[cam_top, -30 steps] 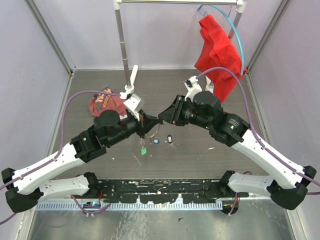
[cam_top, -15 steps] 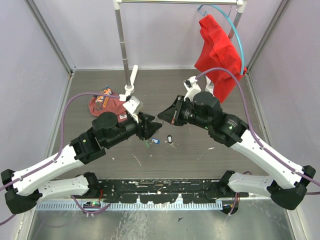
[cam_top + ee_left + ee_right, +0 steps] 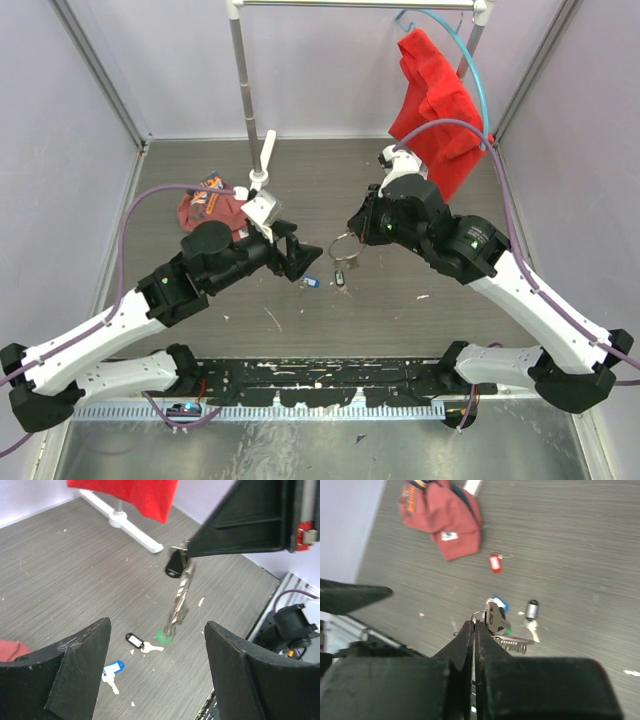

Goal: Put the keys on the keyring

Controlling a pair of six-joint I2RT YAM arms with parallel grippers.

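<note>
Soft, even light from above; shadows on the table (image 3: pixel 330 180) are faint. Overhead view sharp. Left wrist view crisp, the keyring (image 3: pixel 179 600) glinting. Right wrist view soft throughout, my right fingers (image 3: pixel 462 650) blurred most.

keyring (image 3: pixel 181 592) hanging edge-on | blue-tagged key (image 3: pixel 312 282), black-tagged key (image 3: pixel 340 276) lying flat beneath

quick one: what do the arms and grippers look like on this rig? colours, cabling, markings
Left arm and right arm: white link shells, black joint housings. A purple cable arcs off each wrist. Left gripper and right gripper: black, flat wedge-shaped fingers, with a white mount behind each.
</note>
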